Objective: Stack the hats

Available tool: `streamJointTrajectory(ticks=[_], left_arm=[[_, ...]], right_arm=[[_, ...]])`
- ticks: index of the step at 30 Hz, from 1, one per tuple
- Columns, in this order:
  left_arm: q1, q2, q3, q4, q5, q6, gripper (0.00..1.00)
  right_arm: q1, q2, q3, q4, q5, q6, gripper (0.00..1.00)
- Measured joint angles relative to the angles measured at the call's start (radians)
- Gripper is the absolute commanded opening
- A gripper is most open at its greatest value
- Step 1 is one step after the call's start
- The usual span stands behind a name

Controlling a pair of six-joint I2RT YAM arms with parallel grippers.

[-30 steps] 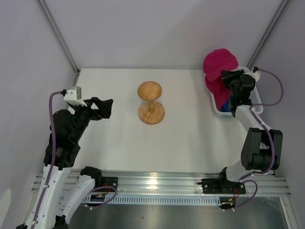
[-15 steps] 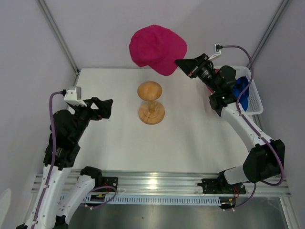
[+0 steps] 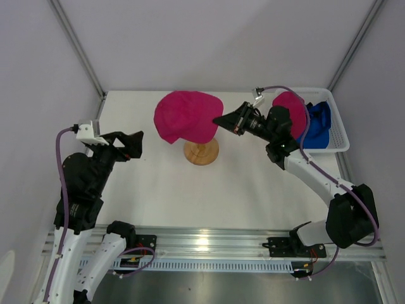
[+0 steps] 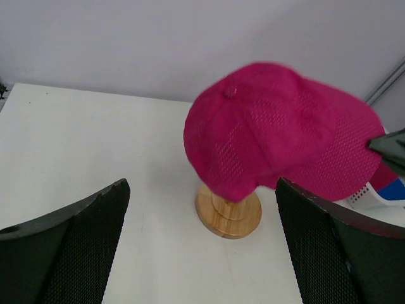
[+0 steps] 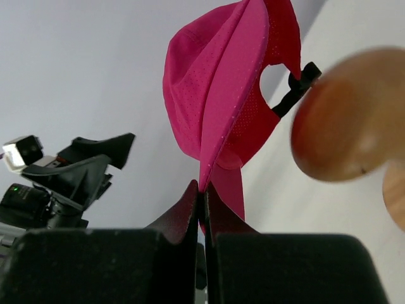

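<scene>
A magenta hat [image 3: 187, 117] hangs tilted over the wooden stand [image 3: 201, 152] and hides its round top from above. My right gripper [image 3: 218, 119] is shut on the edge of its brim [image 5: 223, 142]. In the right wrist view the stand's top [image 5: 345, 120] sits beside the hat's open underside. In the left wrist view the hat [image 4: 278, 136] covers the stand down to its base [image 4: 229, 214]. A blue hat [image 3: 317, 123] lies in the basket beside a magenta mound of fabric [image 3: 292, 114]. My left gripper [image 3: 136, 144] stands open, left of the stand, holding nothing.
The white mesh basket [image 3: 338, 138] stands at the back right corner, behind my right arm. Metal frame posts rise at both back corners. The rail with the arm bases runs along the near table edge.
My right arm has swung the magenta hat from the basket, up high, then down and left toward the stand. My left arm has shifted slightly, still open.
</scene>
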Motion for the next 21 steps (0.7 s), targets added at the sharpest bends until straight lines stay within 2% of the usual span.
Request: streamJointTrajectory(ticks=[4,10,16,21], left_arm=[[0.0,-0.007,0.0,0.0,-0.008,0.0,0.99],[0.0,-0.007,0.0,-0.001,-0.006,0.0,1.0],[0.0,-0.007,0.0,-0.001,-0.002,0.0,1.0],[0.0,-0.006,0.0,-0.001,-0.001,0.0,0.99]], right_arm=[[0.001,-0.059,-0.107,-0.105,0.025,0.006,0.0],[0.001,-0.209,-0.196,-0.245,0.154,-0.029,0.0],[0.0,-0.299,-0.279,-0.236,0.306,-0.04,0.0],[-0.012,-0.265,-0.36,-0.204,0.377,-0.008,0.0]])
